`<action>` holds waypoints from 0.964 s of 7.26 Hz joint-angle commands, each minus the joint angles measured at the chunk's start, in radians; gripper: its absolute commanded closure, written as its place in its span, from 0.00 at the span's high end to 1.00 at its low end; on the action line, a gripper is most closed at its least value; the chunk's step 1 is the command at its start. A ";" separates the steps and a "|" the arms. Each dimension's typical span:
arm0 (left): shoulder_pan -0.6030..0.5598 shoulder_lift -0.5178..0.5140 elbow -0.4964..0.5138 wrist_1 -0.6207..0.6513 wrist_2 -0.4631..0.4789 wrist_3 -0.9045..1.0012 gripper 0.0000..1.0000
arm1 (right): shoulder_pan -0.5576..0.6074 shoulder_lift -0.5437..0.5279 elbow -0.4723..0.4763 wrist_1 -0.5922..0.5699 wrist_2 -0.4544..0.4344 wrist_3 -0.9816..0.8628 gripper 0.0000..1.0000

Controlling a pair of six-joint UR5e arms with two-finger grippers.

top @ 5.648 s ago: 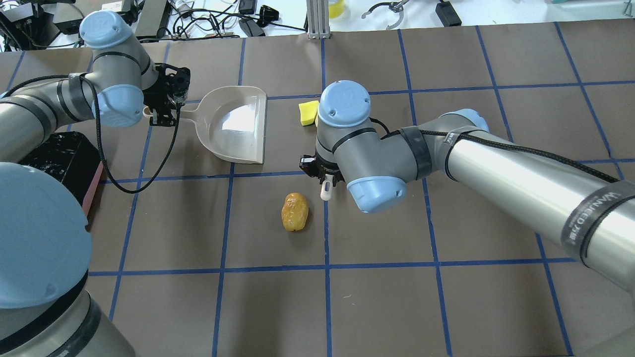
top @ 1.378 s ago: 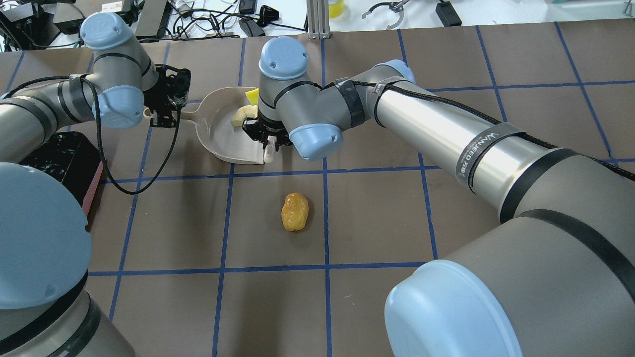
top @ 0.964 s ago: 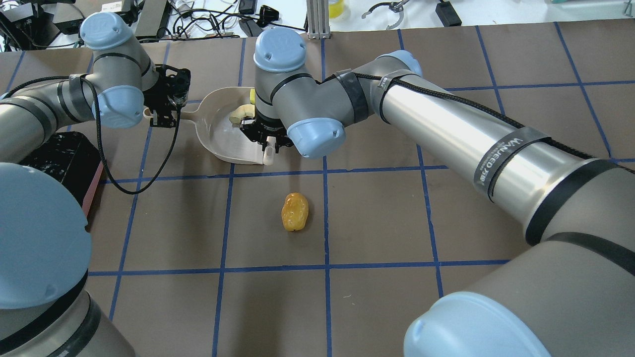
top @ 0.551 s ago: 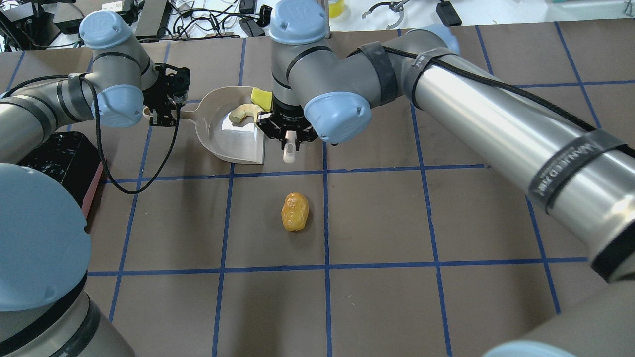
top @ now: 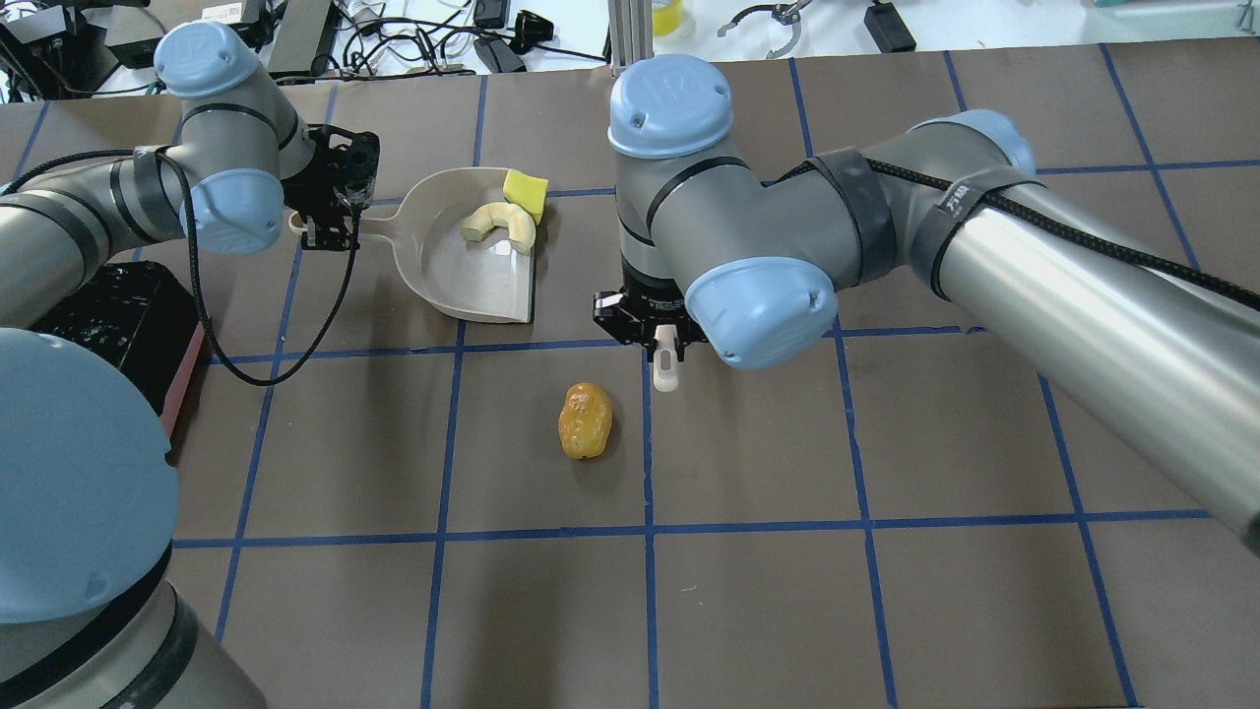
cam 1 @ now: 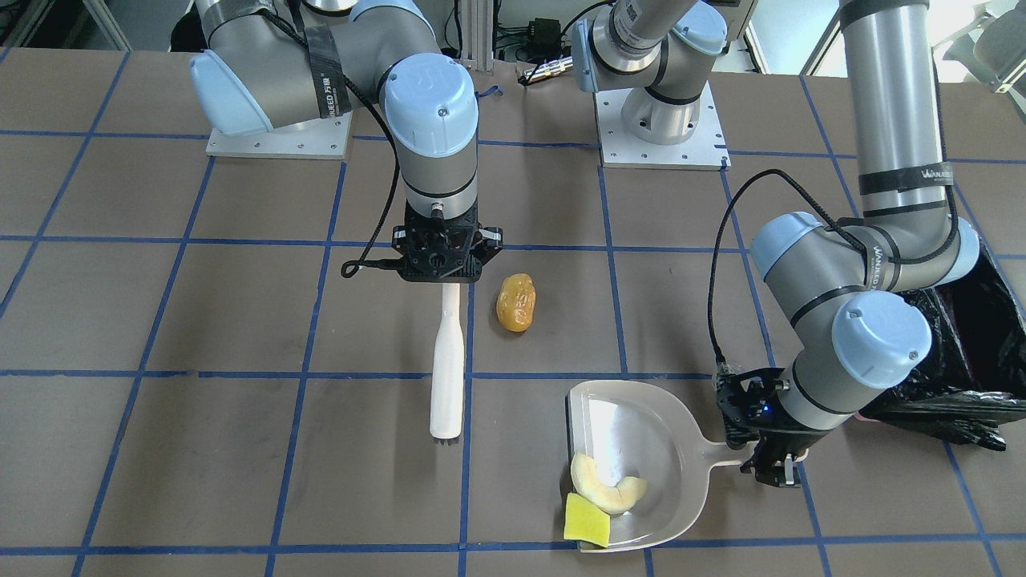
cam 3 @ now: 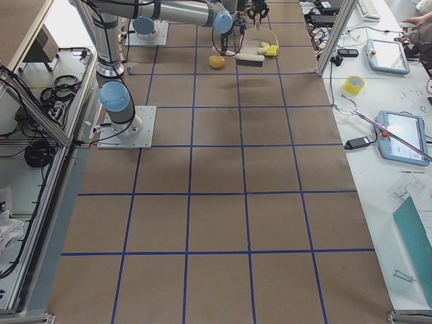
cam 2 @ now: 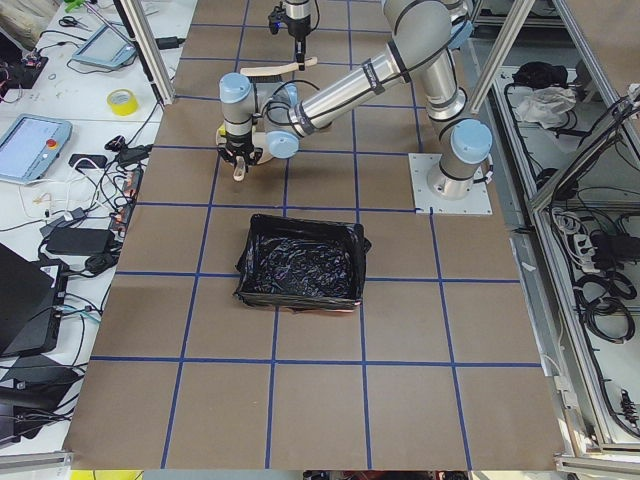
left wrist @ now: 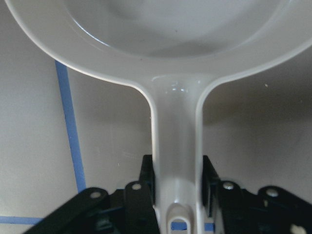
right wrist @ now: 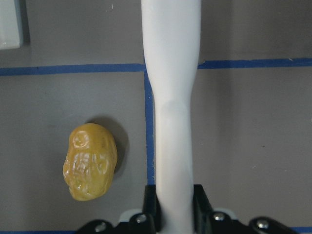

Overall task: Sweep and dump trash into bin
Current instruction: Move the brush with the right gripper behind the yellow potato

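Just beside the right tool point(cam 1: 447, 279), on the bare counter point(cam 1: 160, 320): the amber-orange lump point(cam 1: 516, 302), clear of the white brush point(cam 1: 447, 369) hanging from that tool. Well apart from it, inside the grey dustpan point(cam 1: 641, 417): the cream crescent point(cam 1: 607, 487), with the yellow wedge point(cam 1: 587, 519) touching it at the corner of the pan's mouth. Near the left tool point(cam 1: 771, 469), on its far side from the pan: the bin point(cam 1: 978, 336) with its black lining. Shows the whole brush down to its bristles from the front; from overhead, hides all but a white stub under the right wrist. Shows the bin's whole open top only from the left side. Pinches the brush handle between the pressed-in fingers of the right tool, and clamps the dustpan's handle in the left tool, plain in both wrist views.
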 commanded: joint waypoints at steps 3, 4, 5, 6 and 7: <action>0.061 0.061 -0.054 -0.013 -0.150 0.011 0.27 | 0.013 -0.008 0.039 -0.030 -0.002 0.069 0.00; 0.081 0.101 -0.094 -0.017 -0.150 0.018 0.26 | 0.018 -0.013 0.074 -0.034 0.001 0.081 0.00; 0.087 0.144 -0.134 -0.028 -0.145 0.019 0.26 | 0.023 -0.028 0.091 -0.041 -0.001 0.093 0.00; 0.087 0.199 -0.192 -0.033 -0.142 0.034 0.26 | 0.032 -0.046 0.106 -0.041 -0.001 0.095 0.00; 0.089 0.249 -0.252 -0.034 -0.132 0.059 0.26 | 0.033 -0.054 0.118 -0.041 -0.004 0.093 0.00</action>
